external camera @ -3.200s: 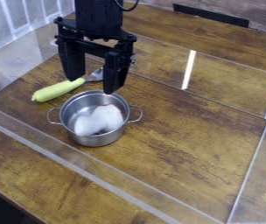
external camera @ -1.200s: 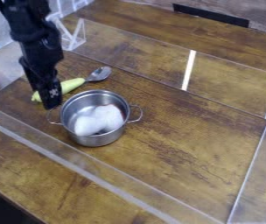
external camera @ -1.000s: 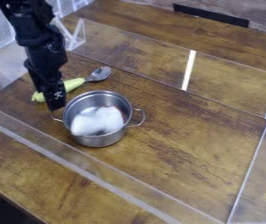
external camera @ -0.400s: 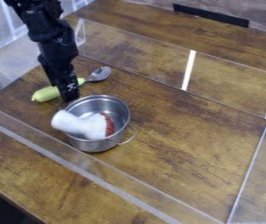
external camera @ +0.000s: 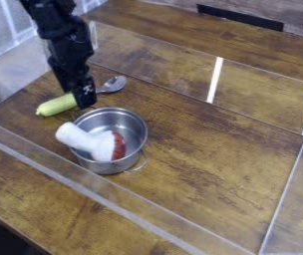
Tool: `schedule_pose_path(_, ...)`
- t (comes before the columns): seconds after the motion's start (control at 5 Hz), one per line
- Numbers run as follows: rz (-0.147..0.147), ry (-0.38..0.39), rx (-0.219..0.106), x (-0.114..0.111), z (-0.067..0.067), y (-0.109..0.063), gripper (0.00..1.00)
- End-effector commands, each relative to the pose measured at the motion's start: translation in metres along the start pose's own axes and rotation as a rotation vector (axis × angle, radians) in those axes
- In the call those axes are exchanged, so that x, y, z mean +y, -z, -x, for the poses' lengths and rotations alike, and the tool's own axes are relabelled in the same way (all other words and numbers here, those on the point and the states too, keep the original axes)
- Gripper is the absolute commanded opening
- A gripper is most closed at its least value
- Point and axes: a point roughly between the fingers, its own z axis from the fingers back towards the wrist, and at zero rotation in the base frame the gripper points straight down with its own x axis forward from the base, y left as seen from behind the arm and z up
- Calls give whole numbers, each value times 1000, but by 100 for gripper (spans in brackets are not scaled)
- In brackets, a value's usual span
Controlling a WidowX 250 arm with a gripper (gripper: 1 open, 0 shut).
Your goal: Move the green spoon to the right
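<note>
My pincer (external camera: 79, 97) hangs over the green spoon (external camera: 75, 97), pointing nearly straight down, jaws spread wide w/ nothing in them. Spoon lies near the counter's (external camera: 234, 149) far-left edge, handle toward that edge, metal bowl toward the middle, just behind the steel pot (external camera: 111, 140). White roll w/ red patch (external camera: 88, 141) leans in the pot. Step in hand: the grasp approach, I'd say. Next: drop onto the handle, close, then carry it rightward clear of the pot rim.

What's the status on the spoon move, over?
End effector open, down on the green spoon, no lift. Spoon lies left of the steel pot. White roll leans out over the pot rim.
</note>
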Motion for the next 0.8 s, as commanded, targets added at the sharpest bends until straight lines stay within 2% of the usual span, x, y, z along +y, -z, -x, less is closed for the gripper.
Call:
schedule_pose_path(0.0,-33,-75,-30,23,-2,-19,100)
schedule_pose_path(0.4,-7,-122,-16,40,0,7,100)
schedule_pose_path(0.6,11,-129,-11,28,-7,11,100)
